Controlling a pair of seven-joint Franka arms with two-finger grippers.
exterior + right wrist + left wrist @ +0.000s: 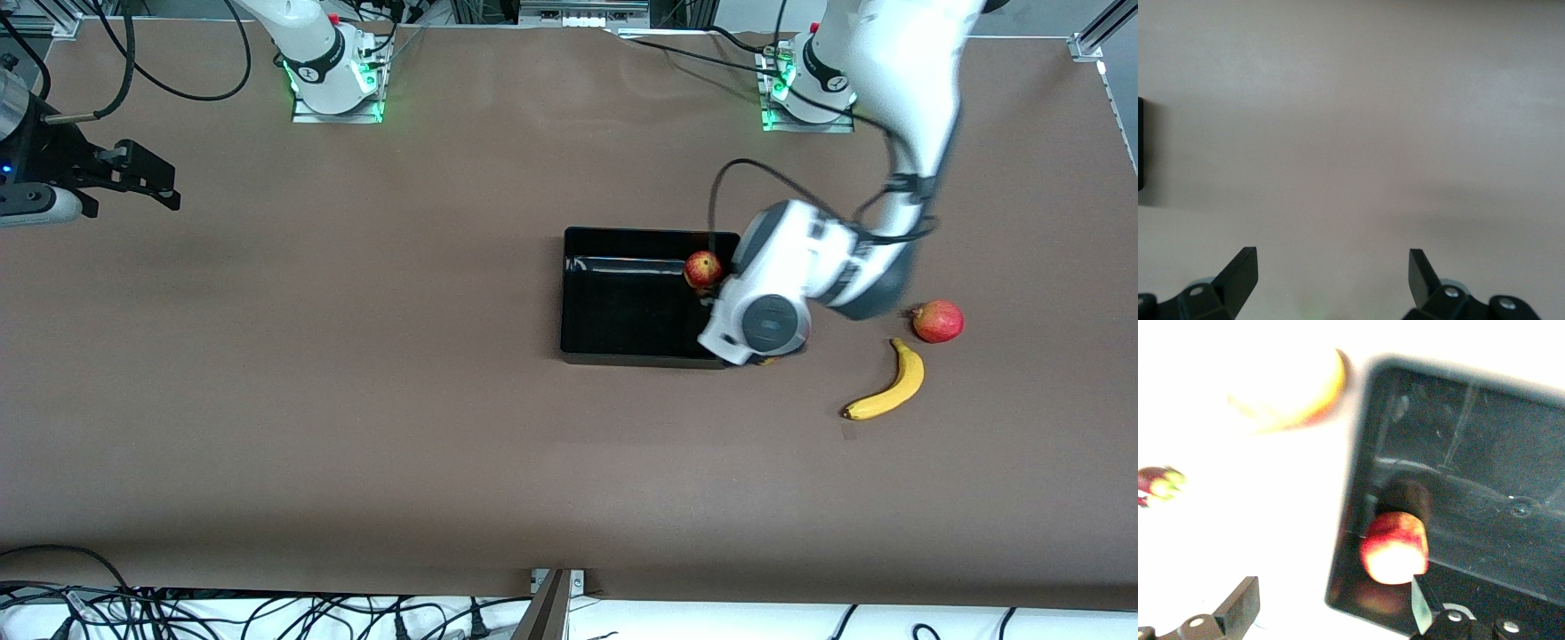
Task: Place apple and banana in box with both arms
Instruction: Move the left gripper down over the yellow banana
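Right of centre in the front frame, the apple sits inside the box, against the wall at the left arm's end. Left gripper hangs over that same box edge; the left wrist view shows its fingers spread wide with nothing between them, the apple lying loose on the black floor below.

Banana lies on the table in the lower right of the front frame, apart from the box, with a pinkish-red fruit just above it in frame.

Right gripper waits at the upper left edge of the front frame, fingers wide, holding nothing, bare table under it.

Judgement: apple step looks done; banana remains. Next move calls for a gripper to come over the banana, align across its curve, and descend.
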